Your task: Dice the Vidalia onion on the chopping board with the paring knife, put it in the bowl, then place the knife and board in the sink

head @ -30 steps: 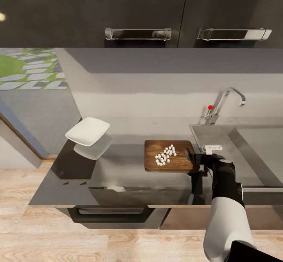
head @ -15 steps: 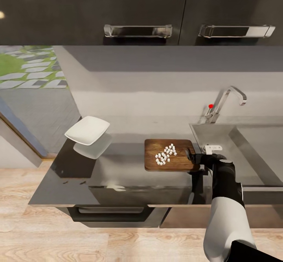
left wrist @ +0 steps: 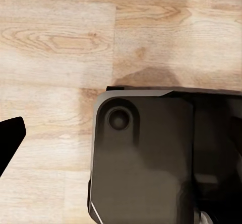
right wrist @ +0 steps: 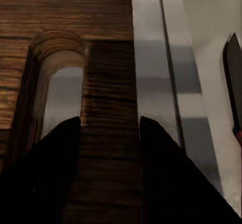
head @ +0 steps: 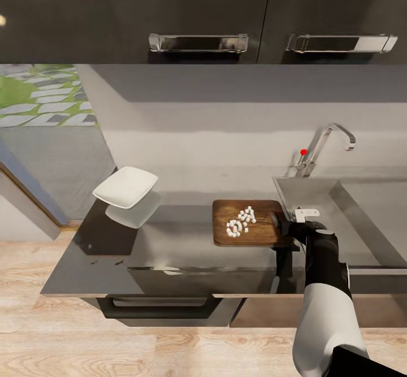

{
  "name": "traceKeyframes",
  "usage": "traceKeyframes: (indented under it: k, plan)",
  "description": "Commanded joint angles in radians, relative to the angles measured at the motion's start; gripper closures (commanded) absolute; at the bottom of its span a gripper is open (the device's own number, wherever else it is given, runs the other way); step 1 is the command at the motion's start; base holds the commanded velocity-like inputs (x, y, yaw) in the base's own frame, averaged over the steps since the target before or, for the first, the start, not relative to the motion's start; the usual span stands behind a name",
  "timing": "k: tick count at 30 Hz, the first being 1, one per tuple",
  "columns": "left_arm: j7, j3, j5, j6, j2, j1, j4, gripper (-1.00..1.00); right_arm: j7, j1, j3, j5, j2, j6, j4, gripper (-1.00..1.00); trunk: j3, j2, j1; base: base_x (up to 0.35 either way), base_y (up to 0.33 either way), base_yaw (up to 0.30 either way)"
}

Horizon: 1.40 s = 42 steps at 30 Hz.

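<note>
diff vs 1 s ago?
The board slid a little toward the sink, carrying the onion dice. The right gripper stays closed on the board's sink-side edge, fingers either side of the strip beside the hole. The bowl and faucet kept their places. The small overall shift is the camera.

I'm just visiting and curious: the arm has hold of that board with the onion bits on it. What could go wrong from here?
The diced onion lies loose on the board, which the right gripper pinches by one end only; a tilt could scatter pieces. The bowl stands well away across the countertop, so the carry is long. The knife lies in the sink, out of the board's way.
</note>
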Motion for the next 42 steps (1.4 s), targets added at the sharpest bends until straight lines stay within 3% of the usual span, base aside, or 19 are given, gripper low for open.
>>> traceKeyframes:
  k: [1,14,42]
  plan:
    - [0.003,-0.008,0.01,-0.002,0.001,0.0,-0.002,-1.0,0.008,-0.001,-0.004,0.006,0.001,0.003,-0.002,1.0,-0.002,-0.002,0.001,0.0,0.0,0.0]
    - [0.003,-0.008,0.01,-0.002,0.001,0.0,-0.002,-1.0,0.008,-0.001,-0.004,0.006,0.001,0.003,-0.002,1.0,0.0,-0.002,0.001,0.0,0.0,0.0]
    - [0.003,-0.008,0.011,-0.005,0.006,0.0,0.031,-1.0,0.007,-0.001,-0.004,0.012,0.001,0.006,0.006,1.0,0.044,-0.002,0.001,0.0,0.0,0.0]
